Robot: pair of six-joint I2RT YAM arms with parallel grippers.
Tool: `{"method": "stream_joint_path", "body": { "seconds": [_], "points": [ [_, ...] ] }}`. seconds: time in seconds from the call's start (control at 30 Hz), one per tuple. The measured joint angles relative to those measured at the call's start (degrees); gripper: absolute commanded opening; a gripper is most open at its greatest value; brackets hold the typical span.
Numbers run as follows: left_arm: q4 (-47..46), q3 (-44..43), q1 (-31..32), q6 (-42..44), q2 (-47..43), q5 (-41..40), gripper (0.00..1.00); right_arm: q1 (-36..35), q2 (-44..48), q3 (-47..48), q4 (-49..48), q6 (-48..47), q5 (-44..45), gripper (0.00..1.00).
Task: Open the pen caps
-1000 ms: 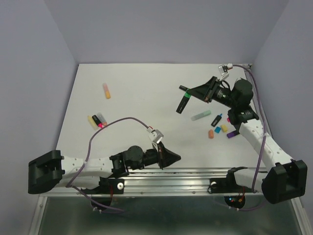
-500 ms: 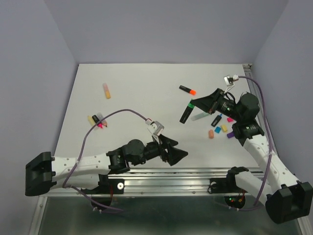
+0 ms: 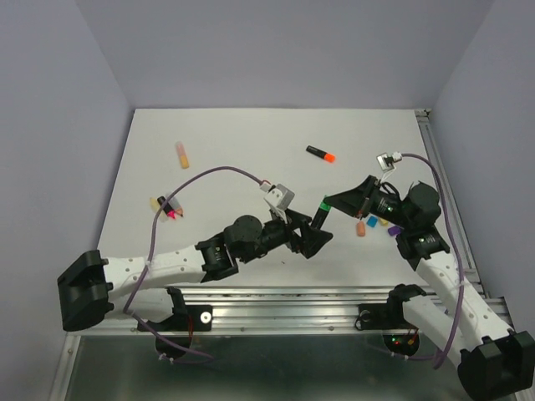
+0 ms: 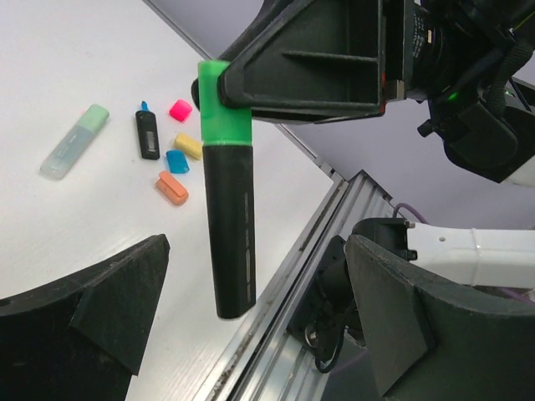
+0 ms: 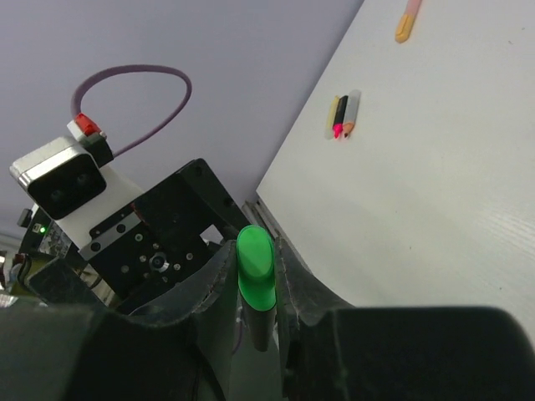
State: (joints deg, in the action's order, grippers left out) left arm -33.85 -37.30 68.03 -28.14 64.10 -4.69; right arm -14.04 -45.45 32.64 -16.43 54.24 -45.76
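**Green cap pinched, left jaws wide around the barrel**

The right gripper [image 4: 224, 77] is closed tight on the green cap [image 4: 224, 107] of a pen, holding it in the air above the near middle of the tabletop [image 3: 242, 134]. The pen hangs at a strong slant, cap uppermost, and the cap is on the black barrel [image 4: 231, 225].

The left gripper [image 3: 313, 237] is spread as wide as it goes and has hold of nothing. In the left wrist view the barrel's lower end hangs between its two fingers [image 4: 117, 301], touching neither.

Five loose caps lie close together by the right edge: a pink cap [image 4: 180, 109], a yellow cap [image 4: 189, 146], a blue cap, a purple cap and an orange cap [image 4: 172, 188]. Just beside them lie an uncapped black pen [image 4: 148, 134] with a blue tip and a mint pen [image 4: 75, 142].

Farther back, right of centre, lies a black-and-orange pen [image 3: 320, 154]. A peach pen [image 3: 181, 154] lies towards the far left corner. A small bunch of pens [image 3: 166, 205] lies by the left edge.
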Motion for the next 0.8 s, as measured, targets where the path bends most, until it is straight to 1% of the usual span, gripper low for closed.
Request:
{"method": "stream_joint_path", "body": {
  "seconds": [0.13, 0.17, 0.2, 0.23, 0.27, 0.33, 0.37, 0.4, 0.43, 0.47, 0.57, 0.67, 0.73, 0.8],
  "points": [
    [0.26, -2.84, -0.28, 1.31, 3.56, 1.27, 0.98, -0.72, 0.09, -1.84, -2.29, 1.73, -1.46, 0.01],
    [0.28, -3.39, -0.46, 1.53, 4.26, 1.64, 0.96, -0.87, 0.04, -2.19, -2.54, 1.99, -1.73, 0.01],
    [0.31, -4.04, -0.70, 1.77, 5.03, 2.03, 0.91, -1.05, 0.04, -2.40, -2.67, 2.23, -1.92, 0.01],
    [0.28, -4.46, -0.87, 1.90, 5.49, 2.47, 0.83, -1.11, 0.04, -2.49, -2.75, 2.54, -2.16, 0.01],
    [0.28, -4.70, -1.05, 2.14, 5.73, 2.67, 0.70, -1.20, 0.04, -2.49, -3.08, 2.69, -2.36, 0.01],
    [0.26, -5.09, -1.42, 2.25, 6.25, 3.17, 0.57, -1.38, 0.04, -2.49, -3.78, 2.86, -2.58, 0.01],
    [0.28, -5.16, -1.55, 2.60, 6.40, 3.65, 0.52, -1.42, 0.02, -2.49, -4.22, 3.08, -2.67, 0.01],
    [0.22, -5.18, -1.79, 2.58, 6.56, 4.22, 0.33, -1.42, -0.04, -2.49, -4.66, 3.30, -2.64, 0.01],
    [0.24, -5.18, -1.92, 2.67, 6.64, 4.55, 0.19, -1.42, -0.13, -2.49, -5.09, 3.56, -2.64, 0.01],
    [0.20, -5.18, -2.01, 2.62, 6.78, 4.79, 0.00, -1.44, -0.37, -2.49, -5.75, 3.98, -2.64, 0.01],
    [0.39, -5.18, -2.67, 1.38, 7.04, 4.61, 0.00, -1.36, -1.49, -2.49, -8.55, 3.80, -2.60, 0.01],
    [-2.16, -4.20, -3.19, 0.79, 6.84, 5.11, 0.00, -1.36, -2.43, -2.49, -11.04, 3.74, -1.77, 0.01],
    [-4.79, -1.99, -3.37, 0.33, 6.16, 5.51, 0.00, -1.57, -2.97, -2.36, -10.73, 2.49, -1.31, 0.01],
    [-7.48, 0.70, -3.50, -0.68, 4.96, 5.25, 0.00, -2.86, -5.62, -0.50, -9.03, 0.94, -1.88, 0.01]
  ]
}}
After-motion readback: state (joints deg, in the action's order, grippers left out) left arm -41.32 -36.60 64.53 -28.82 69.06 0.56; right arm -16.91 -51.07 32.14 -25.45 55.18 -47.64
